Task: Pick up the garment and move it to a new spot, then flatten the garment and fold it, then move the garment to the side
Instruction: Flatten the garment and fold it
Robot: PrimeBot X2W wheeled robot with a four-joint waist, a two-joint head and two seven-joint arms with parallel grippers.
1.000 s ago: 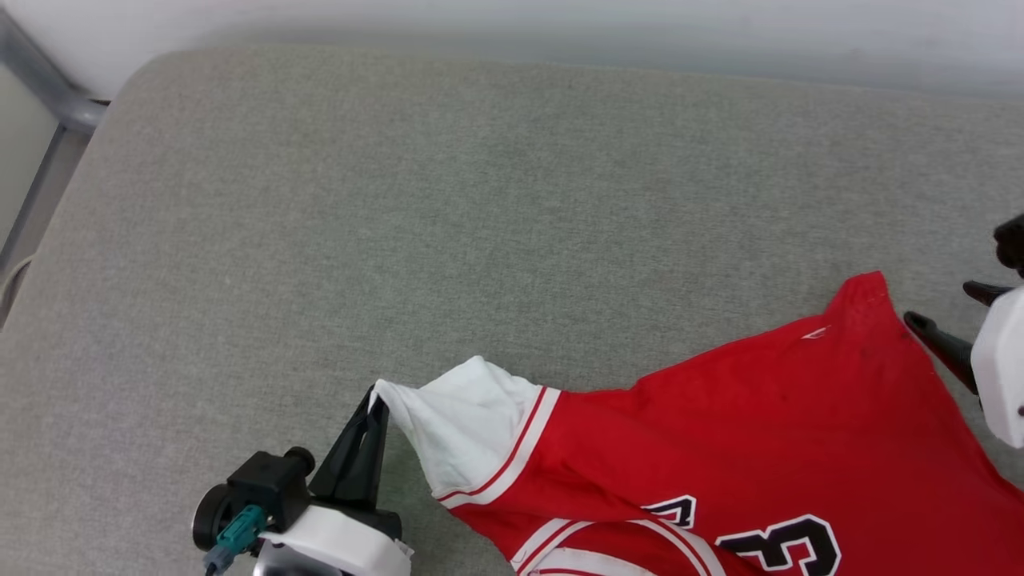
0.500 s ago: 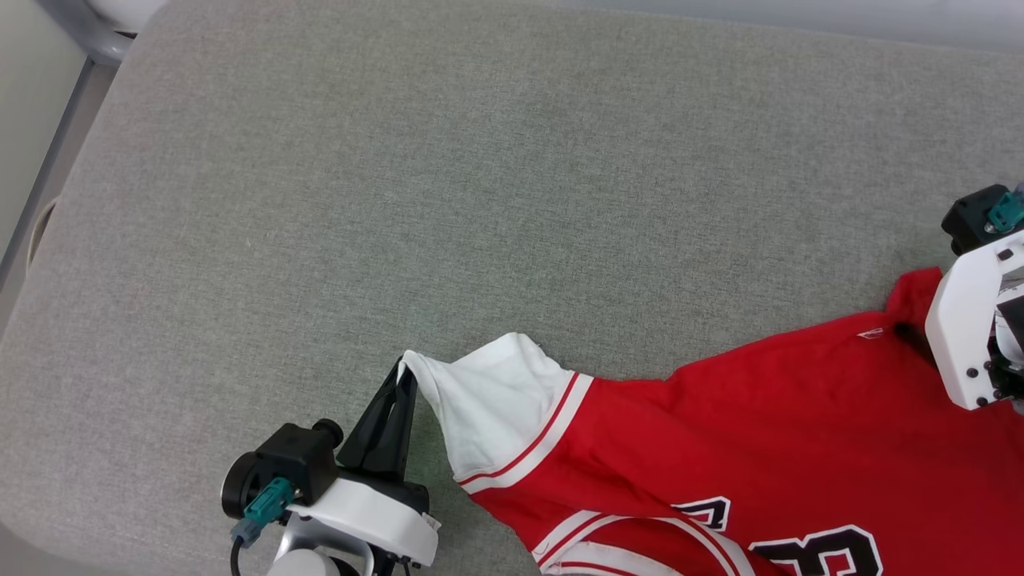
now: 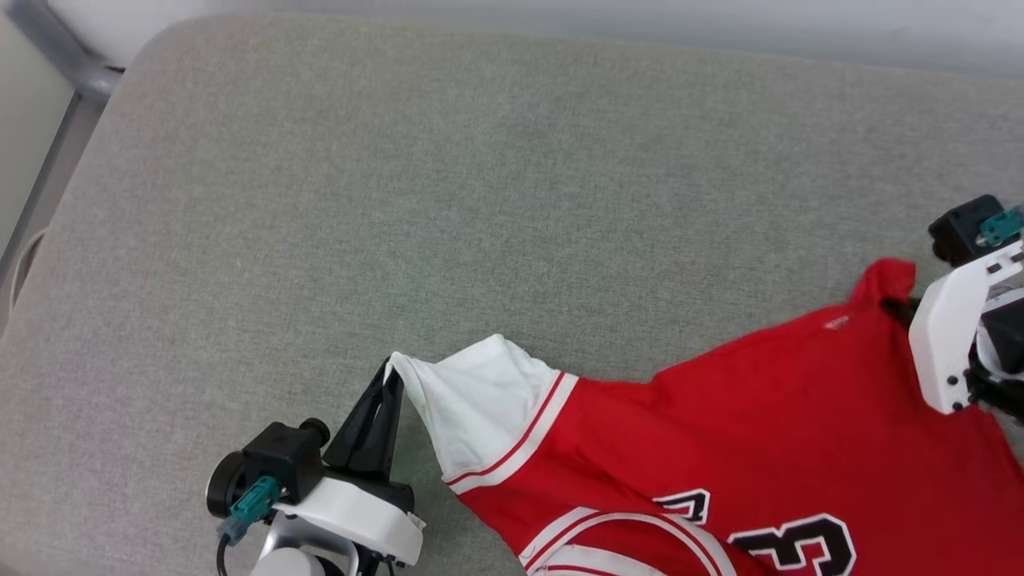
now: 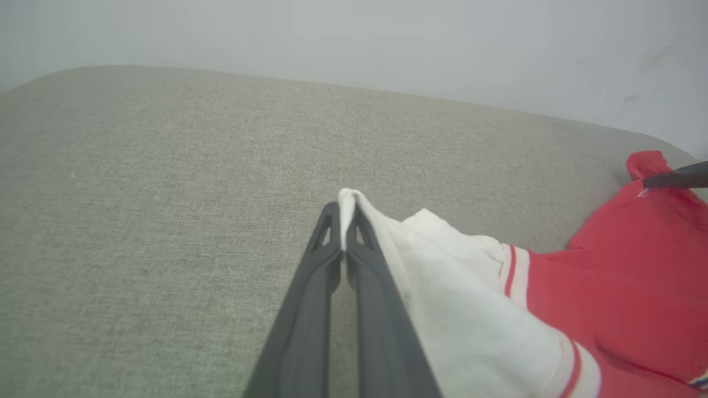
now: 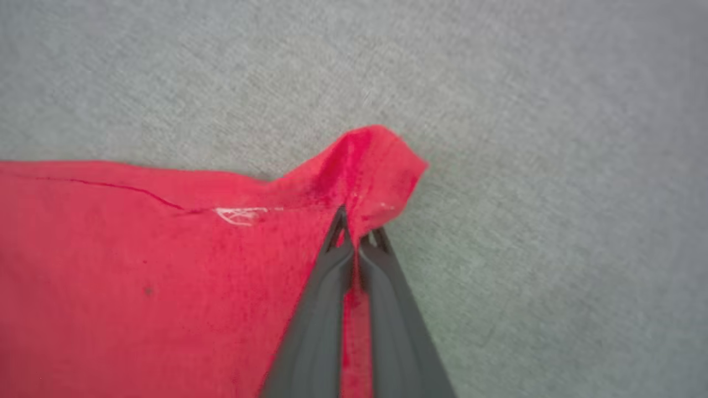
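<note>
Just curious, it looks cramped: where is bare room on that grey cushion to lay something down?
Bare: the cushion from the shirt to the wall, and everything left of the left gripper. Crowded: lower right, where the right gripper also holds the shirt.

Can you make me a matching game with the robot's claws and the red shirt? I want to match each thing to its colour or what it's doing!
Things:
1. left claw
2. right claw
3. number 3
4. cushion

Clues:
A. grey all over
B. pinching the white sleeve
C. black with a white outline
D. pinching the red corner

Pairs: 1-B, 2-D, 3-C, 4-A
</note>
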